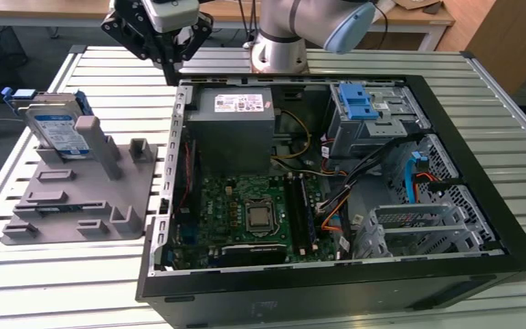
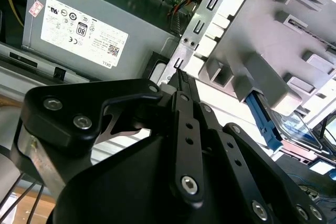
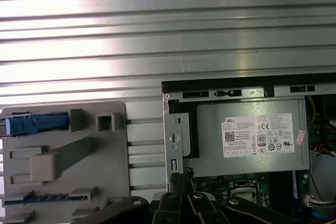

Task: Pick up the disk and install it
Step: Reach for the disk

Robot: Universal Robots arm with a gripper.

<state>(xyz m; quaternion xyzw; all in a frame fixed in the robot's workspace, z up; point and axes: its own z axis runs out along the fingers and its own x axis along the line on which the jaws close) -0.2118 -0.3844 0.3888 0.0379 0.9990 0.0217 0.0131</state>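
Disk point(image 1: 57, 130) stands ungrasped in its grey holder point(image 1: 80, 205) beside the computer case point(image 1: 336, 295). Tool point(image 1: 170, 74) hangs over the case's rim, pressed together and empty.

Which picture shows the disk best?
The exterior view: the disk stands upright in the grey holder, label showing. The second wrist view catches its blue rail; the first wrist view, its blue edge.

The gripper point(image 2: 181, 78), 2 fingers point(image 2: 185, 109) seemingly pressed together, points toward the case edge point(image 2: 195, 29) by the power-supply box point(image 2: 79, 30).
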